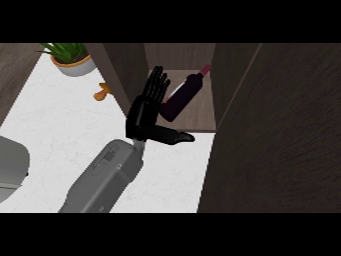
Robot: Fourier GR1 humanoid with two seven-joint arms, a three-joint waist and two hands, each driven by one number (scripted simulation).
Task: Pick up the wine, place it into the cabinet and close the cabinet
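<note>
The wine bottle (182, 98) lay tilted on the shelf inside the cabinet (202, 120), neck toward the back, so placing looked done and closing the door remained. The one hand (149, 107) in view, apparently the left, stood just beside the bottle, fingers straight and released, thumb spread, holding nothing; whether they touched the glass could not be told. The main risk, by my judgement, was brushing the bottle on withdrawal and rolling it toward the shelf's front edge. The dark door panel (291, 135) at the right might then shut against a protruding bottle or the forearm. A potted plant (71, 59) and small orange object (100, 93) sat on the white surface (69, 130), well apart.
</note>
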